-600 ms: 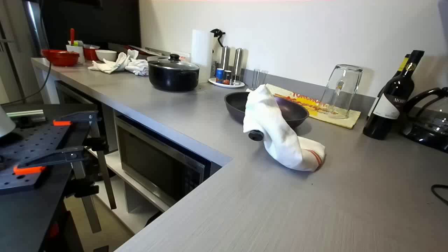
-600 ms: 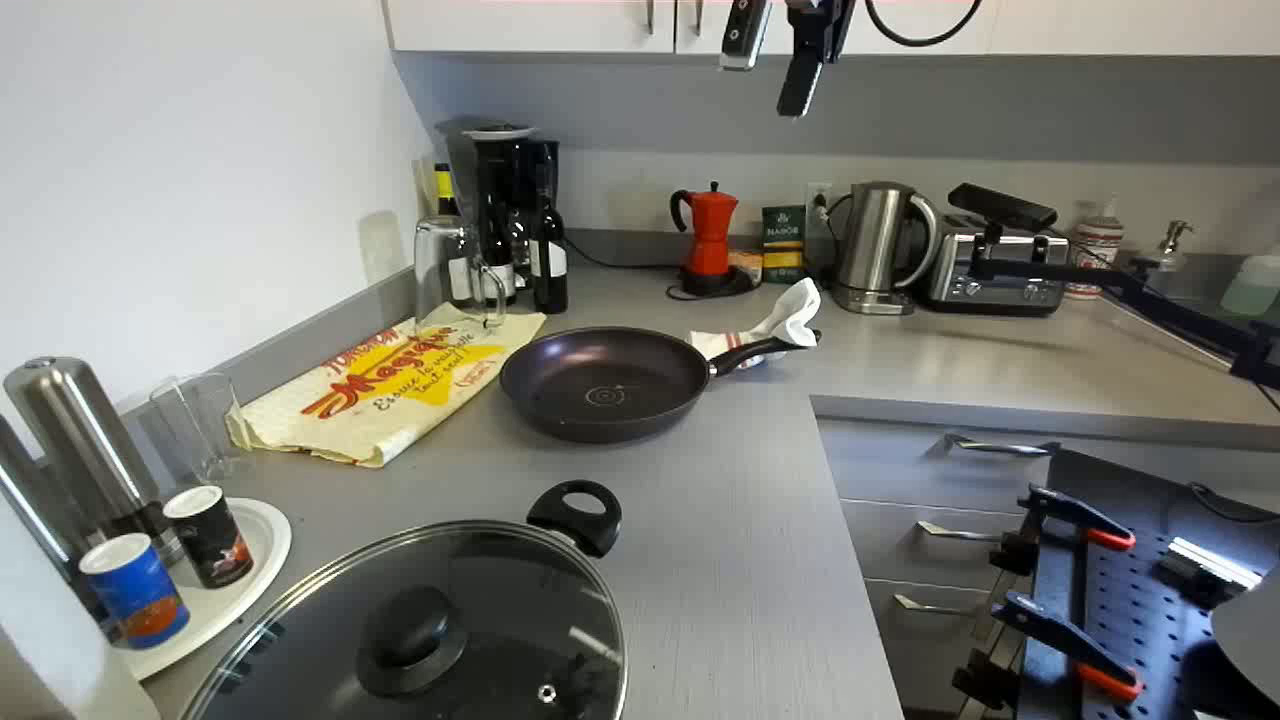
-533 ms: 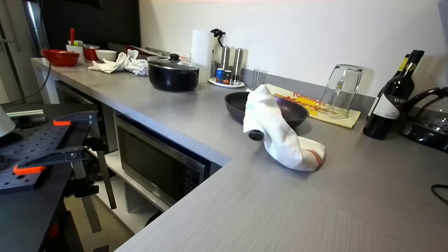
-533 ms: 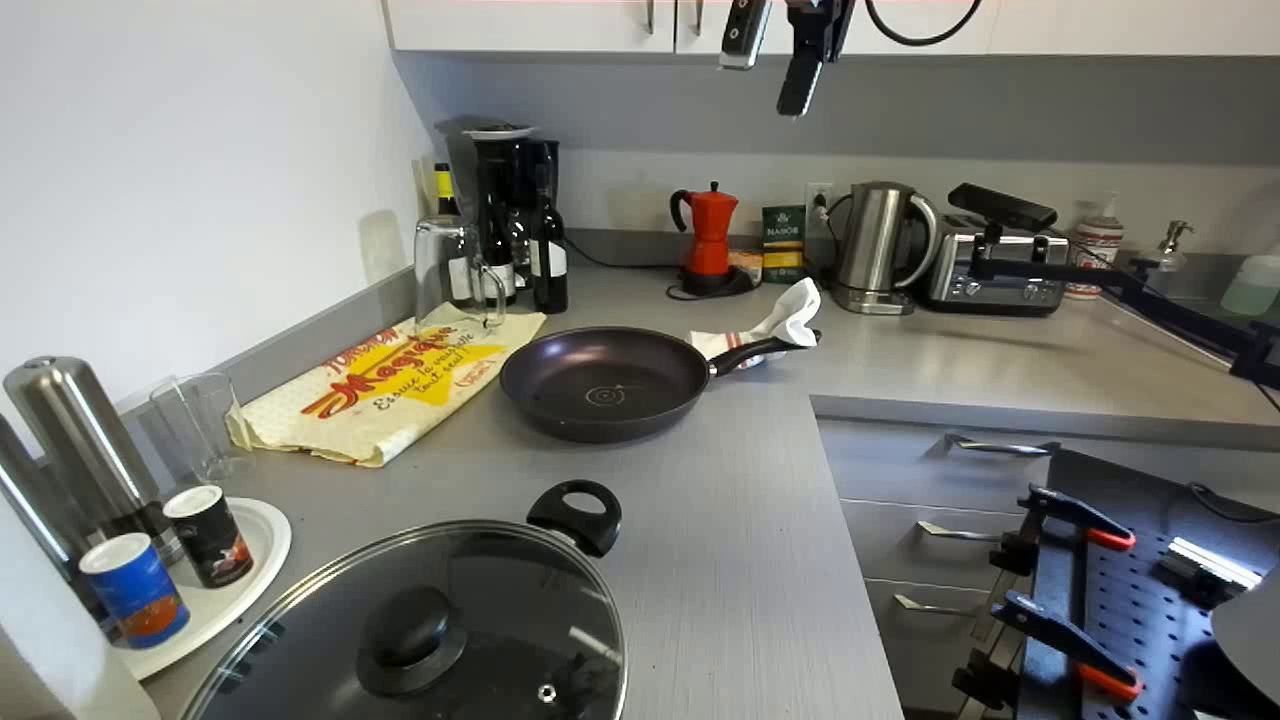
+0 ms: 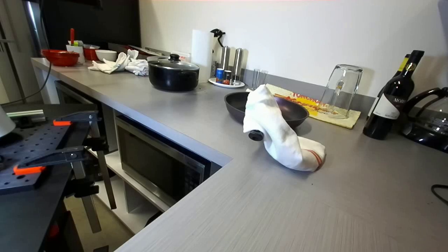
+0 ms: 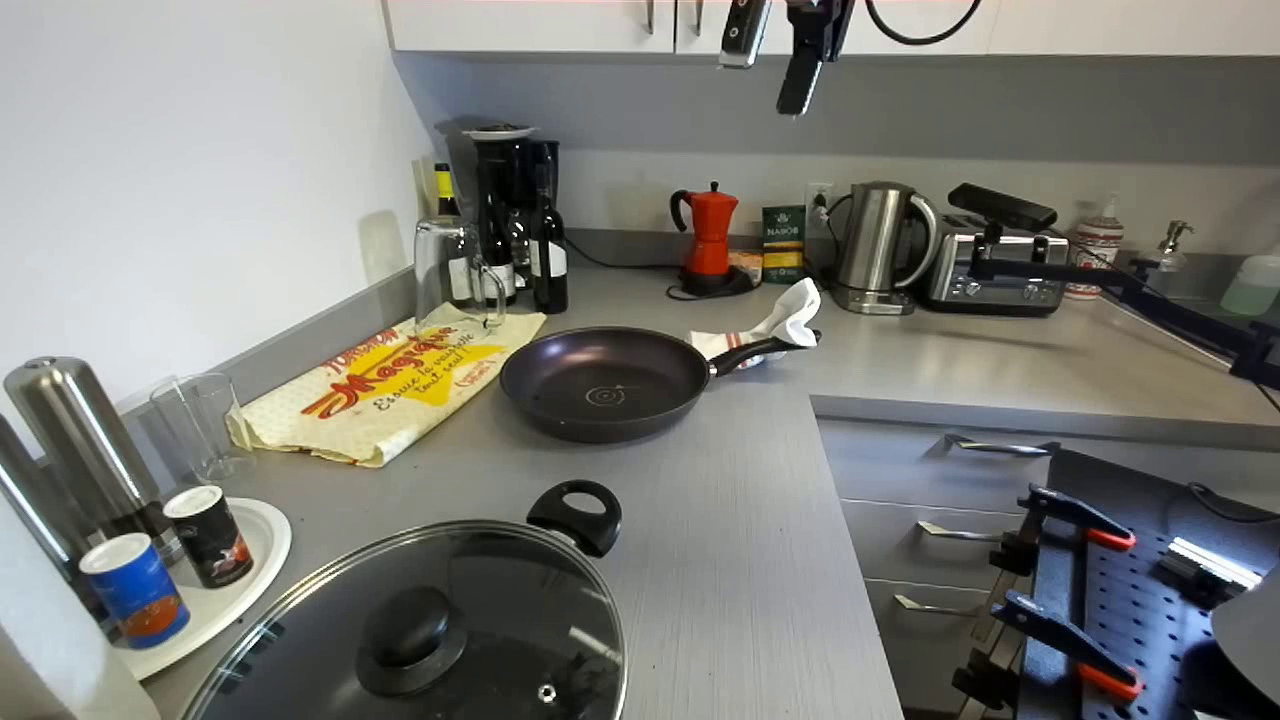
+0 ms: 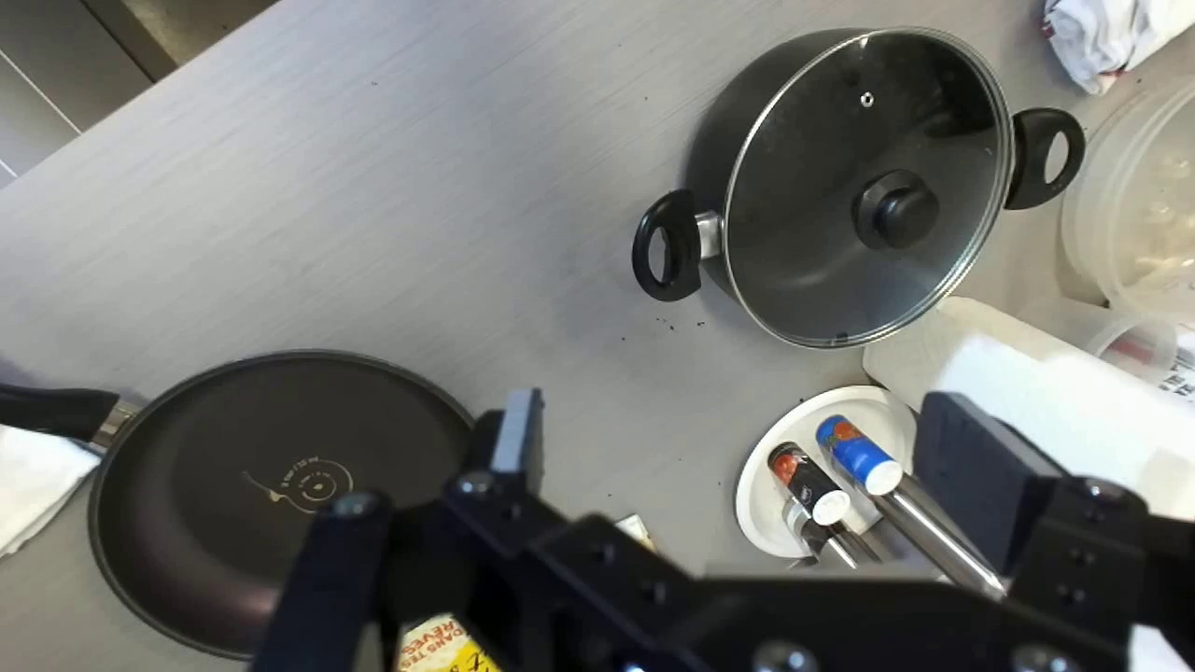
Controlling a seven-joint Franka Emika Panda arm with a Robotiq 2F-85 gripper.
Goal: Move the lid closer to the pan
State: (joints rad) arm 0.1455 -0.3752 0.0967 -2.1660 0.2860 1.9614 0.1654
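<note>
The lid is a round grey glass disc with a thin metal rim and black knob. It sits on a black two-handled pot (image 5: 173, 79) in both exterior views (image 5: 183, 64) (image 6: 500, 590), and in the wrist view (image 7: 803, 224). The pan, a shallow black frying pan, stands apart from the pot in both exterior views (image 5: 293, 111) (image 6: 605, 380), and in the wrist view (image 7: 205, 467). My gripper is open and empty, high above the counter, in an exterior view (image 6: 768, 88) and in the wrist view (image 7: 742, 453). Its fingers touch neither lid nor pan.
A white towel (image 5: 276, 133) lies beside the pan's handle. A white plate (image 7: 761, 476) with small shakers and tall metal mills stands by the wall. A yellow cloth (image 6: 390, 390) carries an upturned glass mug (image 5: 341, 91). Wine bottles (image 5: 393, 94) and a paper roll (image 5: 202, 54) stand along the wall.
</note>
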